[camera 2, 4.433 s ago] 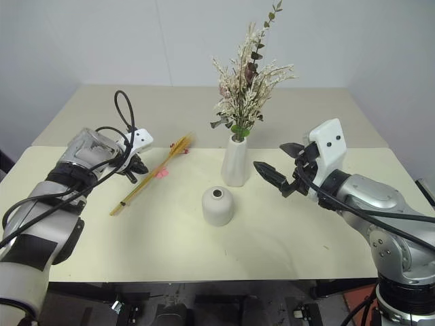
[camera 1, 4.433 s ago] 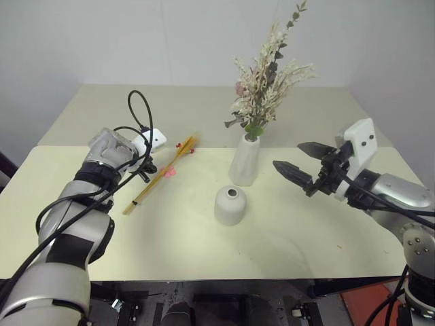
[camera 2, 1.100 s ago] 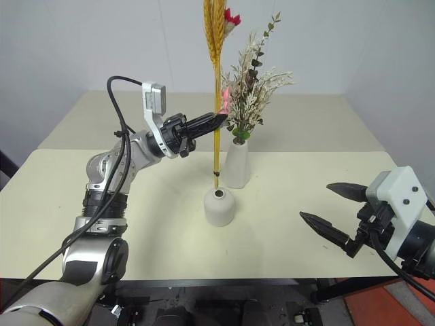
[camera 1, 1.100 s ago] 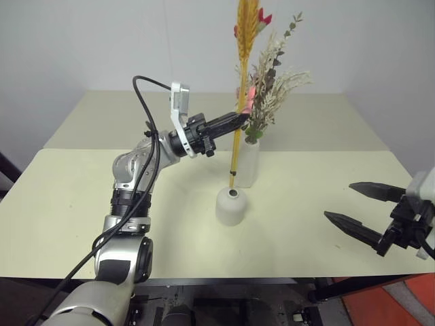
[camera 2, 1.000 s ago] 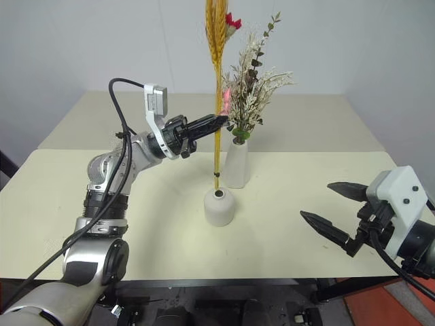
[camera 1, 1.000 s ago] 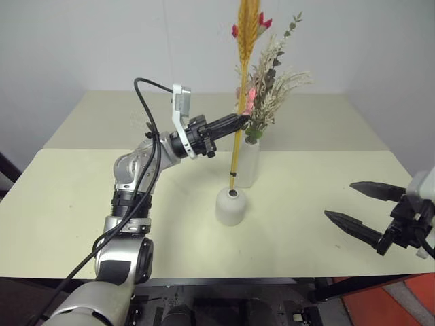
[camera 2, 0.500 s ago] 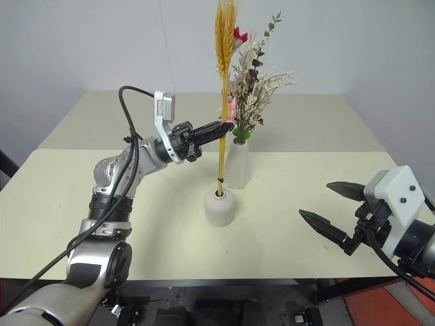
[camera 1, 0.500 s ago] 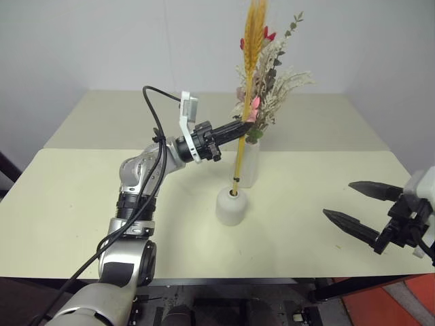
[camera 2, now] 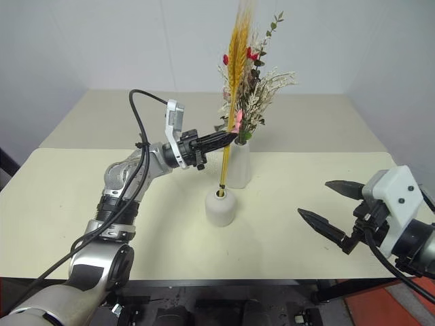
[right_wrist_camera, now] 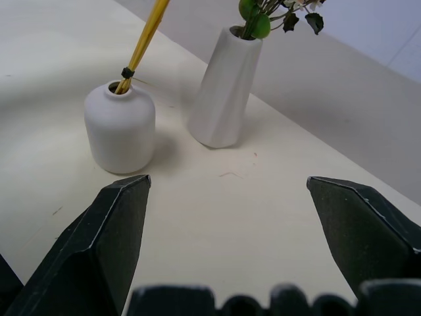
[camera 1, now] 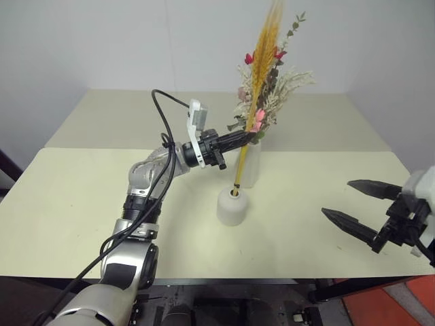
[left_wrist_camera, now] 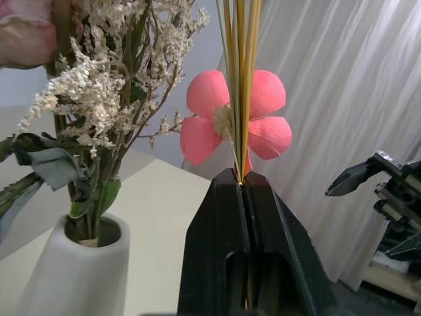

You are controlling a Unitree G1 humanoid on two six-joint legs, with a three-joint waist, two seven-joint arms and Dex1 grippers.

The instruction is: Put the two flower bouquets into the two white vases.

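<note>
Pinched mid-stem in the left hand (camera 1: 239,138), a light, brittle, easily crushed wheat spray (camera 1: 262,51), lower end just inside the squat vase (camera 1: 231,206) below the hand; right hand (camera 1: 360,208) spread wide, well apart.

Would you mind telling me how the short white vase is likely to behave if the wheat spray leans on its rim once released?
The short vase looks squat and wide-based, so it probably resists tipping. The wheat spray is tall and slanted, with only its stem tip in the small mouth, so it may lever against the rim. The left pincer grips mid-stem; the spray seems light and fairly stiff.
</note>
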